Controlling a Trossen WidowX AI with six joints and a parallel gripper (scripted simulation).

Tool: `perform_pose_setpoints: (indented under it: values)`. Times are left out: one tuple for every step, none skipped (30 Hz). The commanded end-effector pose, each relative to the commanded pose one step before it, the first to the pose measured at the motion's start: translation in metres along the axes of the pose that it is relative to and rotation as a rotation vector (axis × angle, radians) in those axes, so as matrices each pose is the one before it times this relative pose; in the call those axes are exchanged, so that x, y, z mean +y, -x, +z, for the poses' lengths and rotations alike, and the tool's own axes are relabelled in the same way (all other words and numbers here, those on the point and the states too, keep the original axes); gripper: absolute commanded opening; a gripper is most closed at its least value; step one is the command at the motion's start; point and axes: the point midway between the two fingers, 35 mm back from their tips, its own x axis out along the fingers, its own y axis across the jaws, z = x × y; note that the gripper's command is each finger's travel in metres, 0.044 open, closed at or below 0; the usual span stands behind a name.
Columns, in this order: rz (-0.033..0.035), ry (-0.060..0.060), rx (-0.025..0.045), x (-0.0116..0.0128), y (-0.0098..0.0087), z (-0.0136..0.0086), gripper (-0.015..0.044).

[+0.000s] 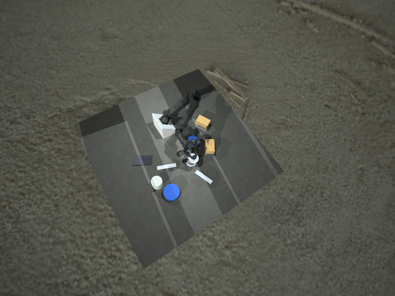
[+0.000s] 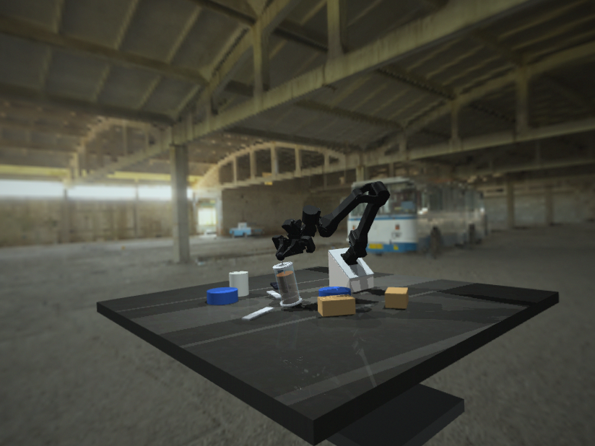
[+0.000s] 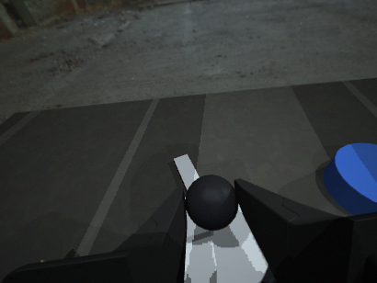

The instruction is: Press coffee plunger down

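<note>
Top view: one black arm, one gripper [image 1: 189, 158] [image 2: 279, 256] [image 3: 209, 190], right over the one coffee press [image 1: 191, 163] [image 2: 289, 290] [image 3: 221, 262]. Around the table [image 1: 127, 207] [image 2: 230, 350] [image 3: 83, 161] it's two orange blocks [image 1: 209, 146] [image 2: 336, 306], two white strips [image 1: 203, 176] [image 2: 257, 314] [image 3: 186, 169], two blue discs [image 1: 171, 192] [image 2: 222, 296] [image 3: 356, 179] (one's partly under the arm), one white cylinder [image 1: 156, 181] [image 2: 238, 283] and one dark slab [image 1: 142, 160].

Exterior view: the press stands between the front blue disc and the blocks, looks a bit tilted tbh. One orangey layer [image 2: 284, 275] sits high inside the glass.

Wrist view: two fingers, one round black knob [image 3: 211, 202] pinched between them, so the claw's got the plunger and hasn't let go. One strip and one disc show here.
</note>
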Motion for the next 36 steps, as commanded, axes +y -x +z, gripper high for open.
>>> perform_pose_setpoints:
  values:
    - [0.00211,-0.0104,0.01693,0.0001,-0.00249,-0.00501,0.0125]
    - [0.00002,0.0,-0.00001,-0.00002,-0.00017,-0.00013,0.0125]
    - [0.0,0.0,-0.00001,-0.00004,-0.00013,0.00008,0.0125]
    - [0.0,0.0,0.0,0.0,0.0,0.0,0.0125]
    - [-0.00001,0.0,0.0,-0.00002,0.00007,0.00024,0.0125]
    - [-0.00002,0.0,0.00001,-0.00004,0.00014,0.0005,0.0125]
    - [0.00001,0.0,-0.00001,0.0,-0.0001,-0.00012,0.0125]
    - [0.00002,0.0,-0.00001,-0.00002,-0.00027,-0.00021,0.0125]
    - [0.00001,0.0,-0.00001,-0.00001,-0.00017,-0.00013,0.0125]
    - [0.0,0.0,-0.00001,-0.00004,-0.00012,0.00007,0.0125]
    - [0.0,0.0,0.0,0.0,0.0,0.0,0.0125]
    - [-0.00176,0.0095,-0.01541,-0.00007,0.00247,0.00477,0.0125]
    - [0.0,0.0,0.0,0.0,0.0,0.0,0.0125]
    - [0.0,0.0,0.0,0.0,0.0,0.0,0.0125]
    - [0.0,0.0,0.0,0.0,0.0,0.0,0.0125]
    - [0.0,0.0,0.0,0.0,0.0,0.0,0.0125]
    - [0.0,0.0,0.0,0.0,0.0,0.0,0.0125]
    - [0.0,0.0,0.0,0.0,0.0,0.0,0.0125]
    - [0.0,0.0,0.0,0.0,0.0,0.0,0.0125]
    - [0.0,0.0,0.0,0.0,0.0,0.0,0.0125]
    - [0.0,0.0,0.0,0.0,0.0,0.0,0.0151]
    - [0.0,0.0,0.0,0.0,0.0,0.0,0.0177]
    - [0.0,0.0,0.0,0.0,0.0,0.0,0.0203]
    - [0.0,0.0,0.0,0.0,0.0,0.0,0.023]
    - [0.0,0.0,0.0,0.0,0.0,0.0,0.0256]
    - [0.0,0.0,0.0,0.0,0.0,0.0,0.0282]
    - [0.0,0.0,0.0,0.0,0.0,0.0,0.0308]
    - [0.0,0.0,0.0,0.0,0.0,0.0,0.0335]
    - [0.0,0.0,0.0,0.0,0.0,0.0,0.0361]
    - [0.0,0.0,0.0,0.0,0.0,0.0,0.0387]
    - [0.0,0.0,0.0,0.0,0.0,0.0,0.0413]
    - [0.0,0.0,0.0,0.0,0.0,0.0,0.044]
    - [0.0,0.0,0.0,0.0,0.0,0.0,0.044]
    - [0.0,0.0,0.0,0.0,0.0,0.0,0.044]
    - [0.0,0.0,0.0,0.0,0.0,0.0,0.044]
    - [-0.00047,0.0002,0.00095,-0.00009,0.00144,0.00133,0.044]
